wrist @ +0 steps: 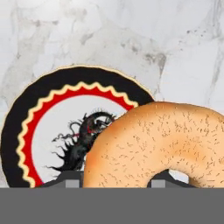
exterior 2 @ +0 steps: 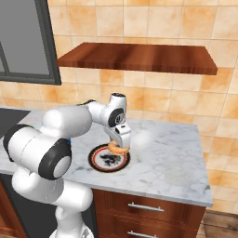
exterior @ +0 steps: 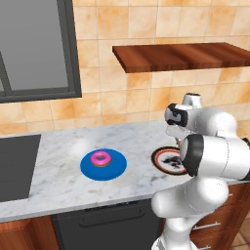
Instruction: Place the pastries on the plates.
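Gripper: the two-finger gripper (exterior 2: 122, 145) hangs at the end of the white arm, pointing down over the right part of the marble worktop (exterior 2: 172, 153).
Fingers: the dark fingertips (wrist: 70, 179) are closed on the orange-tan speckled bagel (exterior 2: 119, 148); in the hand view the bagel (wrist: 162, 144) sits between the two tips, which stand apart by the thickness of the ring section they pinch.
Held bagel position: it is lifted clear of the surface, above the rear right part of the white round plate with the dark red-black rim and black centre motif (exterior 2: 100, 160); in the hand view that plate (wrist: 26, 131) lies beneath and to the left of the bagel, its rim partly covered by it.
White plate location: near the front edge of the worktop, partly hidden behind the arm in the left base view (exterior: 163, 161).
Pink donut: the small ring donut with bright pink frosting (exterior: 101, 158) rests at the centre of the plain bright blue round plate (exterior: 114, 168).
Blue plate location: middle of the worktop (exterior: 58, 171), well apart from the white plate, toward the left.
Surroundings: a brown wooden wall shelf (exterior 2: 139, 58) is mounted on the tan tiled wall above the worktop.
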### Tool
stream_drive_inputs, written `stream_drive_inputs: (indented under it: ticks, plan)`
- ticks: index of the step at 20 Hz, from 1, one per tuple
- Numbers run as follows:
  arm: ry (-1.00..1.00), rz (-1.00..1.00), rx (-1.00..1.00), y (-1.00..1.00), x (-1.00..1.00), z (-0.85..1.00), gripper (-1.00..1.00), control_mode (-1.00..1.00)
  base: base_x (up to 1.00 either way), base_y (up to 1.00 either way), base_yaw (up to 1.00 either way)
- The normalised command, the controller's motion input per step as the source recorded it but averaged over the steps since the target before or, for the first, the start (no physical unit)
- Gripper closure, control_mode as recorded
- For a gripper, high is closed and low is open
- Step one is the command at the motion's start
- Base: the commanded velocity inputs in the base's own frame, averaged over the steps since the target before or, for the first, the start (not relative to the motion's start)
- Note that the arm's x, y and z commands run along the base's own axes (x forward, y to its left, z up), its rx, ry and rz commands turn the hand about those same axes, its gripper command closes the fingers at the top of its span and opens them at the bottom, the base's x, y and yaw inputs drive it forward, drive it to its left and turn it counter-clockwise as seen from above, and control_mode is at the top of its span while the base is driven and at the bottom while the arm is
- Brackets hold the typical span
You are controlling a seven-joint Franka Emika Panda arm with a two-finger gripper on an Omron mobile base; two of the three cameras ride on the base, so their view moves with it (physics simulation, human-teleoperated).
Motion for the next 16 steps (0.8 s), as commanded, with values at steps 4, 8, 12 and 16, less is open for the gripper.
stream_drive_inputs:
  ticks: [4,8,12,16]
  plan:
    - [-0.03,0.00,-0.01,0.31,0.01,-0.27,1.00,-1.00,0.00,0.00,0.00]
    - [-0.02,0.00,0.00,0.13,0.37,-0.32,1.00,-1.00,0.00,0.00,0.00]
    - [-0.05,0.00,0.00,0.10,0.24,-0.32,1.00,-1.00,0.00,0.00,0.00]
    - [-0.02,0.00,0.00,0.01,0.00,-0.28,1.00,-1.00,0.00,0.00,0.00]
